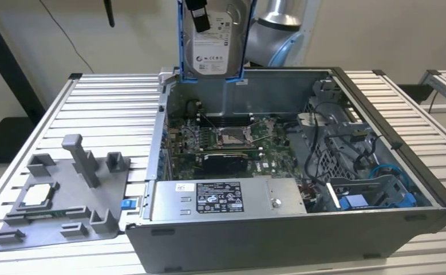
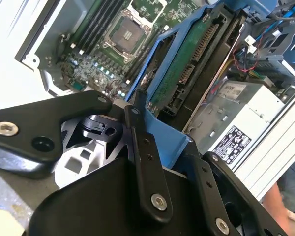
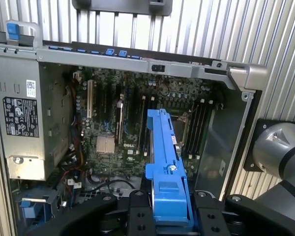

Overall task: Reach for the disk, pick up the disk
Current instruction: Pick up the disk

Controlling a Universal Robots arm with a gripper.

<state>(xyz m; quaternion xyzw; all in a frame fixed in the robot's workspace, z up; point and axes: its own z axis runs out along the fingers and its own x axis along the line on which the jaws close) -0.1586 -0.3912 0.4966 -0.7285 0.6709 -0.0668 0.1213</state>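
Note:
The disk [image 1: 213, 43], a silver-grey drive with a white label in a bright blue bracket, hangs upright in the air above the back wall of the open computer case [image 1: 284, 229]. My gripper [image 1: 204, 12] is shut on its upper end, and a black finger lies across the label. In the second wrist view the disk [image 2: 196, 64] shows its green circuit side, held between the black fingers [image 2: 143, 152] of the gripper [image 2: 172, 147]. In the first wrist view the disk [image 3: 164, 147] is seen edge-on, clamped in the gripper [image 3: 169, 209] high over the motherboard.
Below lie the motherboard [image 1: 223, 143], a power supply [image 1: 223, 197] and, in the case's corner, a blue caddy [image 1: 375, 192] among cables. On the exterior view's left, a grey fixture [image 1: 62, 195] holds a small silver chip [image 1: 38, 195] on the slatted table [image 1: 108, 114].

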